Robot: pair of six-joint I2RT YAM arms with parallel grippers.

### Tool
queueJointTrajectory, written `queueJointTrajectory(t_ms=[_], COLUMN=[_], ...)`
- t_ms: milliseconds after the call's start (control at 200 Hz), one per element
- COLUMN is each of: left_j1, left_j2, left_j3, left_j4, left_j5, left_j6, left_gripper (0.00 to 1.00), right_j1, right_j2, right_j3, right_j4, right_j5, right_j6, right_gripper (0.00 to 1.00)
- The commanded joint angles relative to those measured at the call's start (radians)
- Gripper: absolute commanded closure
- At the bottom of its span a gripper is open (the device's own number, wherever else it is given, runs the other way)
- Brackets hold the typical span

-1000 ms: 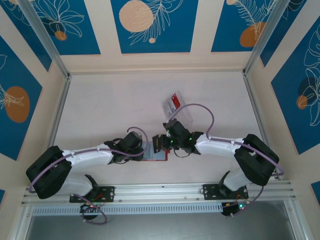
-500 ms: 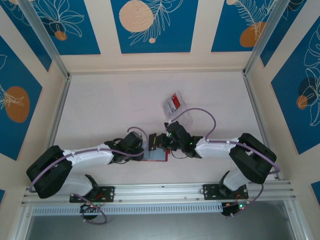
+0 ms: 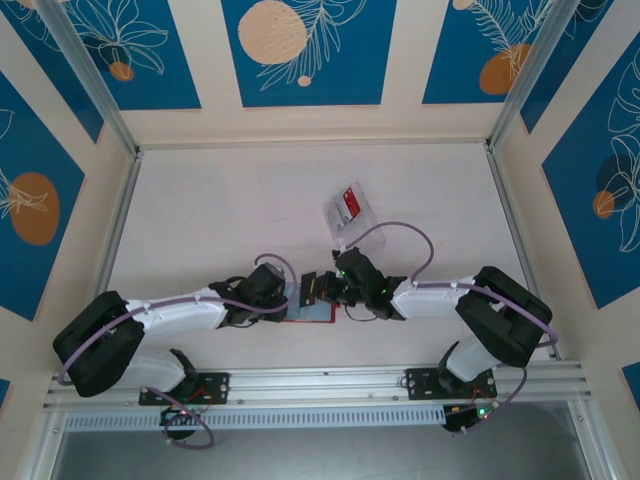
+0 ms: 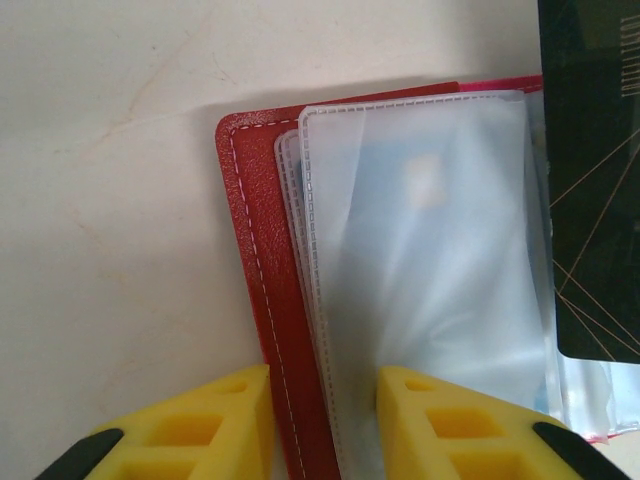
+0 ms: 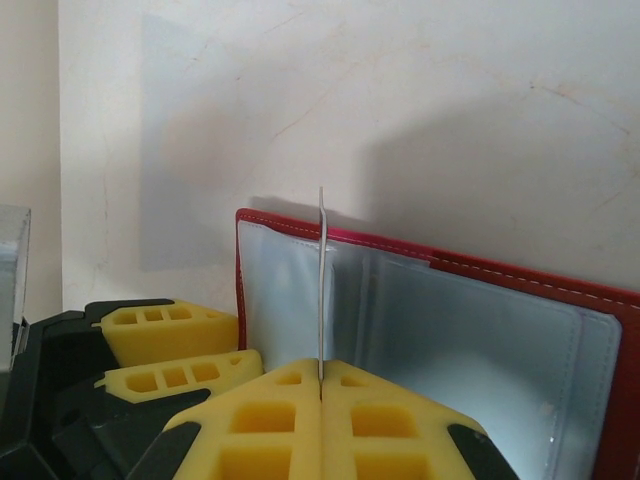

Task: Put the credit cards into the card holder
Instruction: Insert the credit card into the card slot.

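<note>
Counter (image 4: 120, 200), pale and scuffed. The dark red leather-like fold wallet (image 4: 258, 260) lies open and flat on it, near my edge, clear plastic sleeves up.

My left fingers (image 4: 400, 415) stand partly apart over the wallet's outer edge. One is on the cover side and the other over the sleeves, gripping nothing; I cannot tell whether the tips press down.

My right fingers (image 5: 321, 395) are closed tight on a thin black plastic card (image 4: 590, 180) with fine gold lines. I hold it upright and edge-on above the wallet's inner sleeves, near the fold. Contact with a sleeve is not discernible.
</note>
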Motion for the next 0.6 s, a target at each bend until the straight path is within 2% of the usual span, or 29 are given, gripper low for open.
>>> queueJointTrajectory(t_ms=[0,595], left_j1=[-0.011,-0.010], left_j2=[0.031,0.030], left_j3=[-0.015,-0.015], left_j4=[-0.052,-0.056], left_j5=[0.019,0.019], left_j6=[-0.009,-0.007], left_gripper=[0.70,0.70], right_j1=[0.011,0.025], right_j2=[0.020,0.061], right_j3=[-0.001,-0.059], right_j4=[0.034,0.097], right_j5=[0.003,0.036], right_j6=[0.020,0.118], right_gripper=[1.00,1.00])
